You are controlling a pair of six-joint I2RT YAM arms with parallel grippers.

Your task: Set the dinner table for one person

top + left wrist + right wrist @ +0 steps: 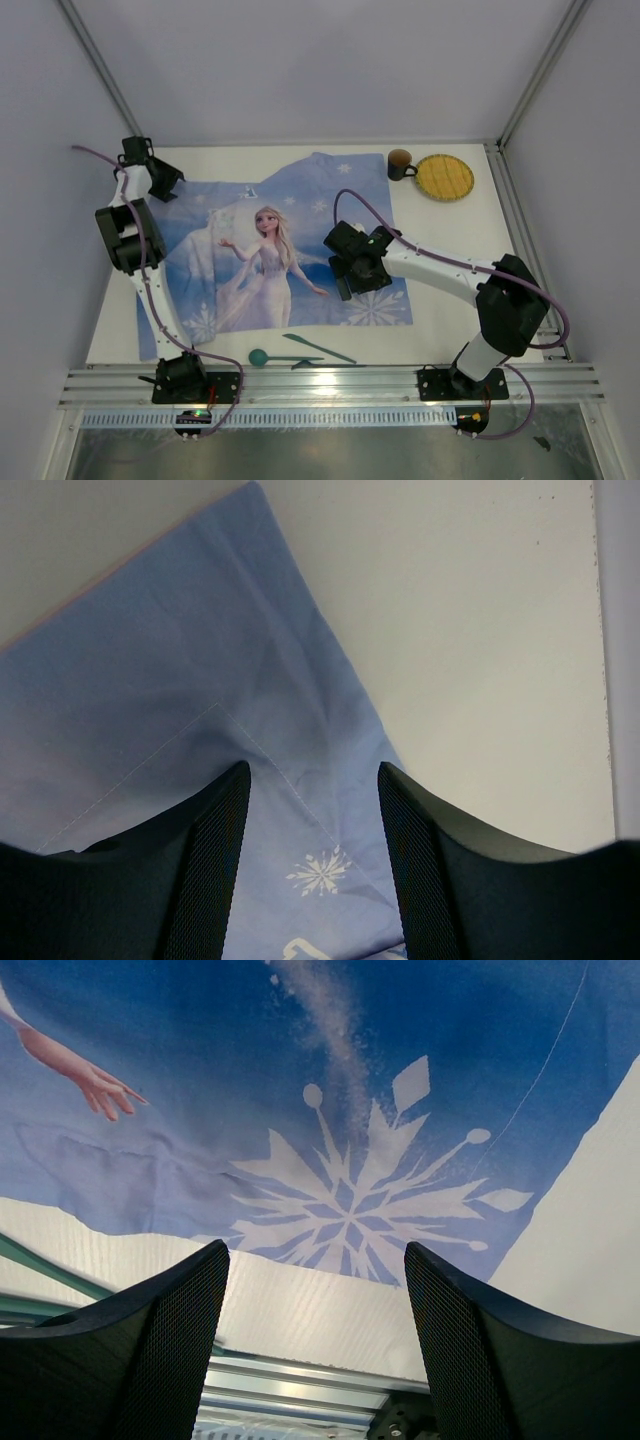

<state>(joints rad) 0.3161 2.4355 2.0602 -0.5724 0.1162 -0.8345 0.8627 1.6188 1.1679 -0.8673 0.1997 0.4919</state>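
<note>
The table (455, 235) fills the top view under both arms, with the cloth (270, 250) rumpled across its left and middle. The left gripper (312, 770) is over the cloth's 10 o'clock corner and the right gripper (315, 1255) over its 5 o'clock corner, each with jaws apart and holding nothing. An uneven tug would likely bunch the cloth further, and it could drag the cloth into the cup (400, 163) at 1 o'clock or nudge the spoon (260, 356) at 6 o'clock off the near edge.
</note>
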